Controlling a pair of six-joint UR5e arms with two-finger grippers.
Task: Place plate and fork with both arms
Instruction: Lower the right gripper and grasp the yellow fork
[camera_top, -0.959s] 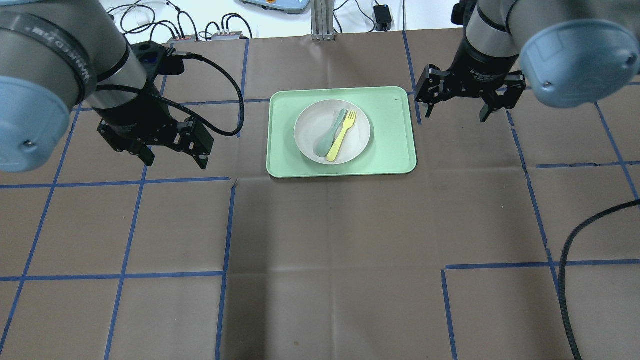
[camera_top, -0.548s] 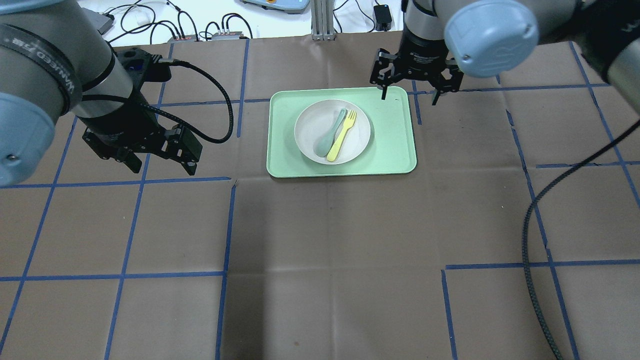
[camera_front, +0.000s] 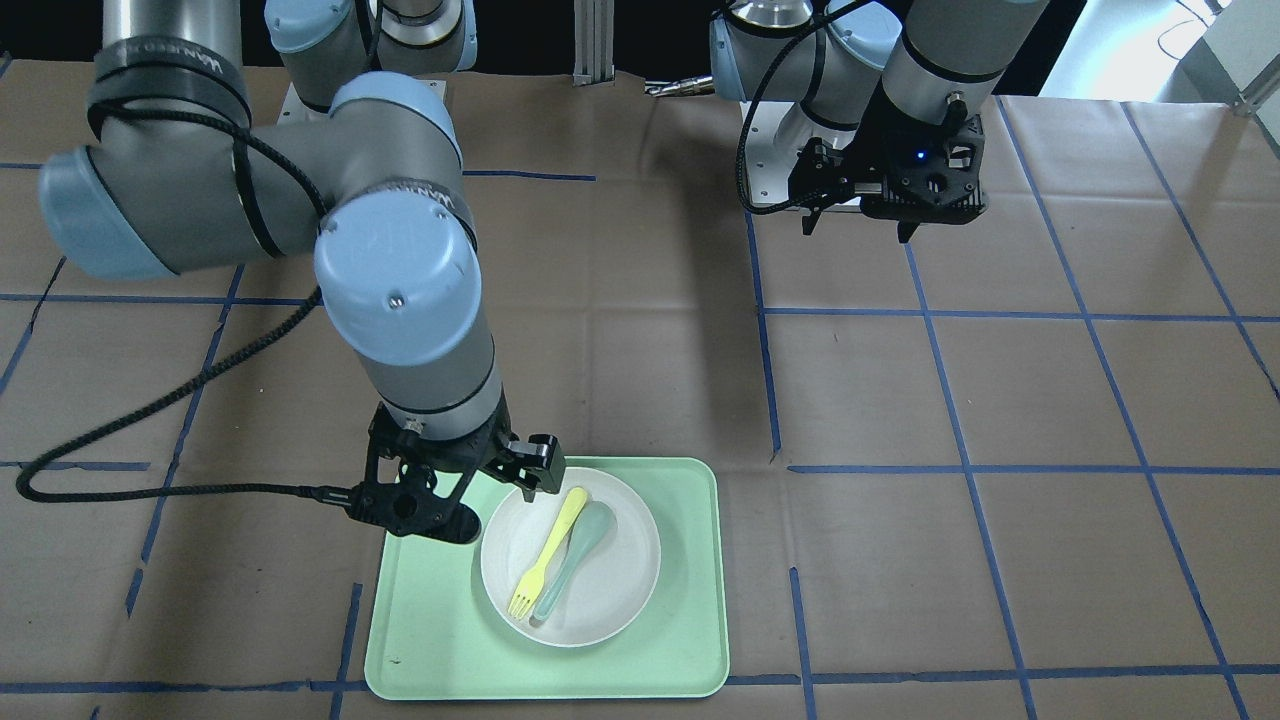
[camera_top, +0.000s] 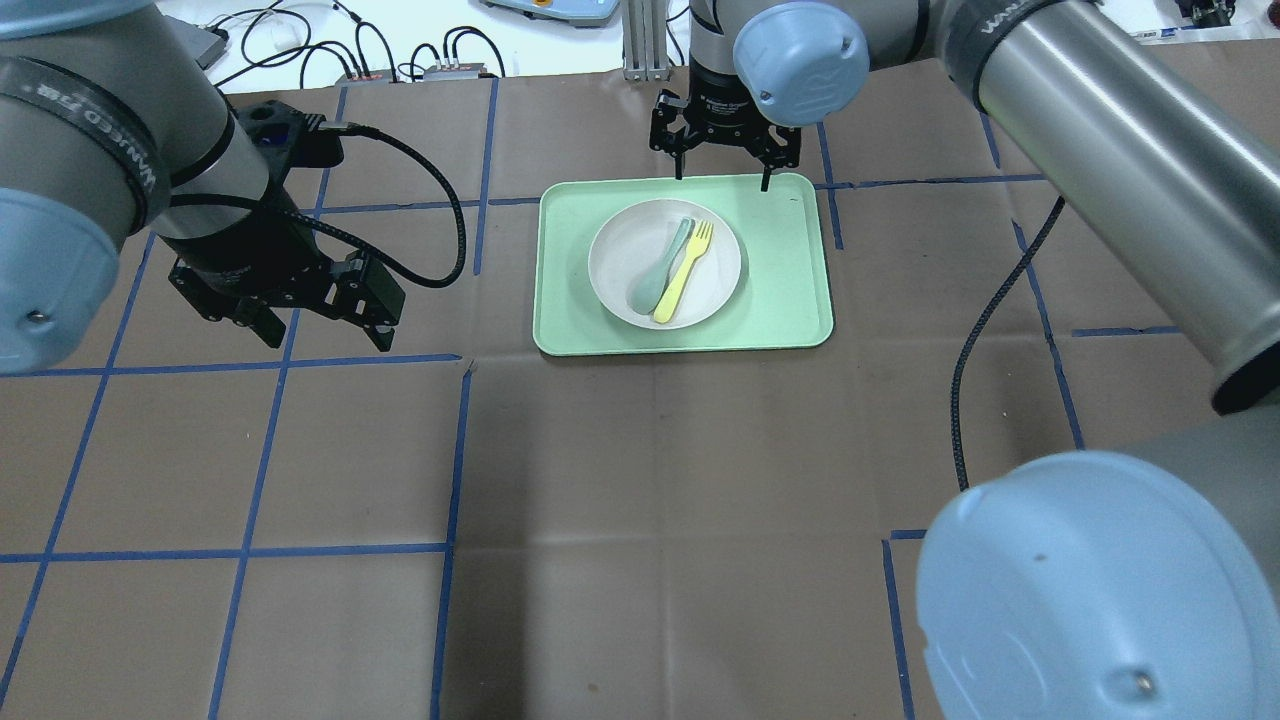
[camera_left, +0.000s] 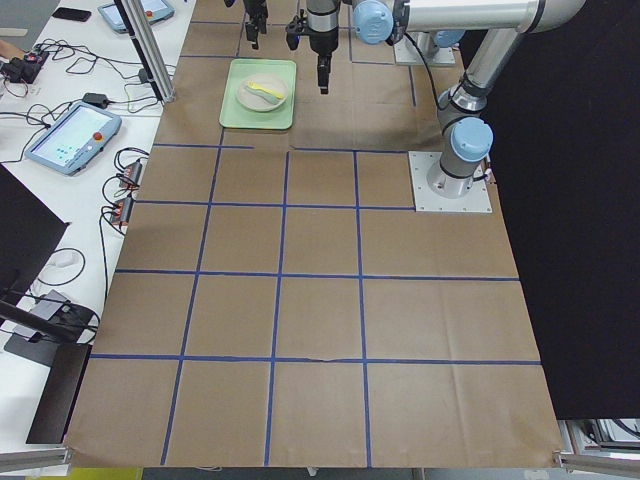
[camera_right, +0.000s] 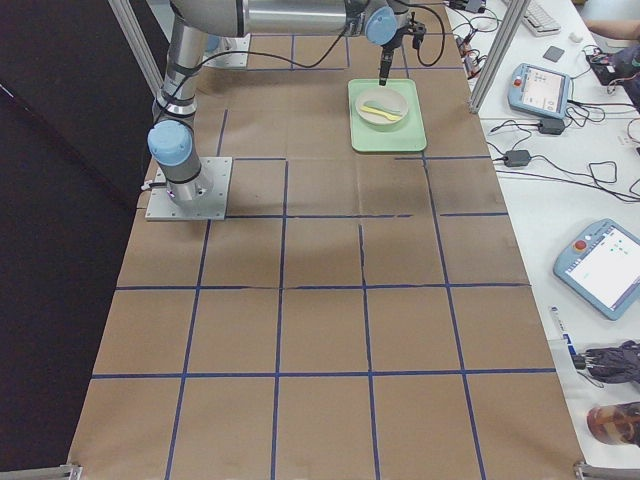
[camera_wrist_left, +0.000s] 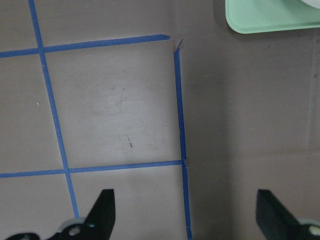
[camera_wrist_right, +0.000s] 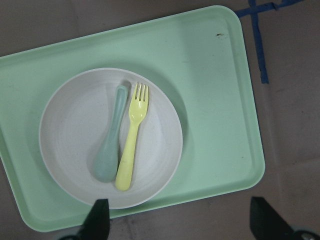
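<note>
Light-green tray (camera_top: 790, 290) sits on brown paper (camera_top: 650, 470). Blue tape grid (camera_top: 340, 549) marks the paper. Grey-green spoon (camera_top: 662, 263) lies slantwise, mid-tray.

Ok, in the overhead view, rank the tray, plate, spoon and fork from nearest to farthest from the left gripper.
From the left gripper:
1. tray, its left edge closest.
2. plate, centred on the tray.
3. spoon, on the plate's left half.
4. fork, just right of the spoon.

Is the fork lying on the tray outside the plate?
No, the fork lies inside the plate, next to the spoon.
</note>
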